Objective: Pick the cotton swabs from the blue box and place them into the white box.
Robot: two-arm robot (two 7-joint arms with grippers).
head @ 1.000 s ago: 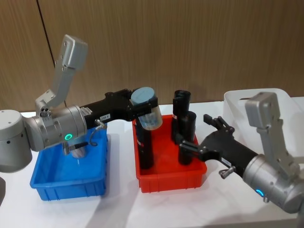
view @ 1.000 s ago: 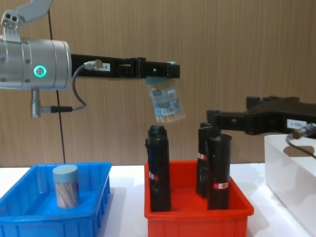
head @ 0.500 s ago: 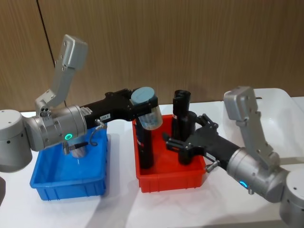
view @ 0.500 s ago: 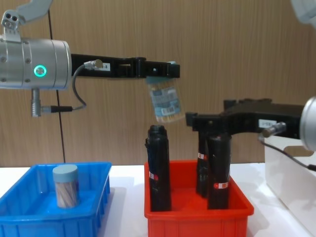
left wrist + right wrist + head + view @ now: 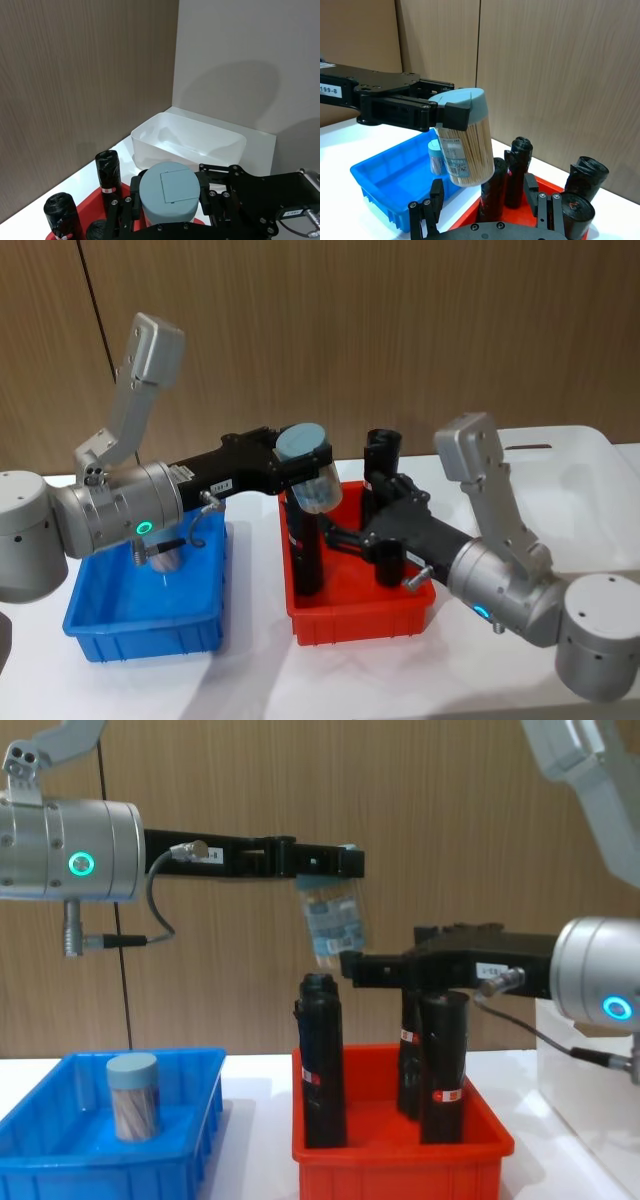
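My left gripper (image 5: 300, 458) is shut on the pale blue lid of a cotton swabs jar (image 5: 316, 488), and the jar hangs tilted above the red bin. That jar (image 5: 335, 927) also appears in the chest view and, as the jar (image 5: 464, 150), in the right wrist view. My right gripper (image 5: 350, 963) is open at the level of the jar's lower end, fingers (image 5: 436, 197) spread, touching nothing. A second cotton swabs jar (image 5: 133, 1095) stands upright in the blue box (image 5: 140, 625). The white box (image 5: 560, 455) sits at the far right.
A red bin (image 5: 355, 615) between the two boxes holds four tall black rolls (image 5: 322, 1060), directly under the held jar and the right gripper. The left arm's body (image 5: 105, 515) hangs over the blue box. A wood wall closes the back.
The right arm has swung left from the white box, over the red bin, until its open gripper reaches the hanging jar. The left gripper and its jar have stayed still.
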